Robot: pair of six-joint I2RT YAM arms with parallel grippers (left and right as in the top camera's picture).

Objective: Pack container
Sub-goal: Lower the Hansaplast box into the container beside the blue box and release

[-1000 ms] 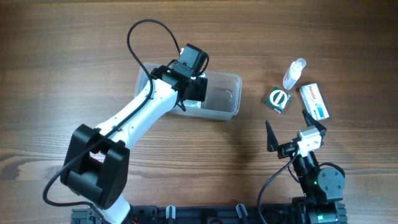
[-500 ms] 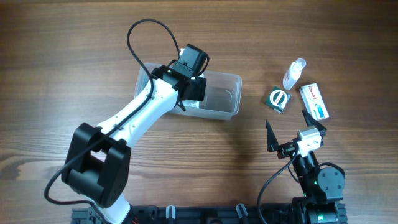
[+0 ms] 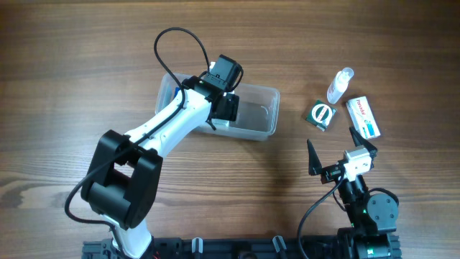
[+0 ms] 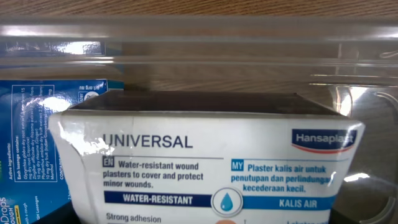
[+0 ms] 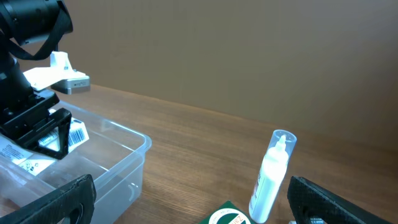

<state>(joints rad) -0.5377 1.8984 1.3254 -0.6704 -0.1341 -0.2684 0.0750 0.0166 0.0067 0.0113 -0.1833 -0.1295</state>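
The clear container [image 3: 266, 119] lies at mid table, and my left gripper [image 3: 221, 109] reaches down into its left half. A white Hansaplast plaster box [image 4: 205, 162] fills the left wrist view, standing between the jaws against the container's wall [image 4: 186, 43]. The fingers themselves are hidden, so the grip is unclear. A blue box [image 4: 31, 155] lies beside it inside the tub. From the right wrist the container [image 5: 118, 155] shows at left, with the plaster box [image 5: 68, 134] in it. My right gripper [image 3: 338, 149] hangs open and empty near the front right.
To the right of the container lie a small white bottle with a clear cap [image 3: 340, 85], a green box with a round logo [image 3: 320, 114] and a white and red box [image 3: 364, 117]. The bottle [image 5: 270, 177] and the green box [image 5: 227, 216] sit just ahead of the right gripper.
The left arm's elbow and base link have swung slightly right and forward while its gripper stayed in the container. The right arm has not moved.
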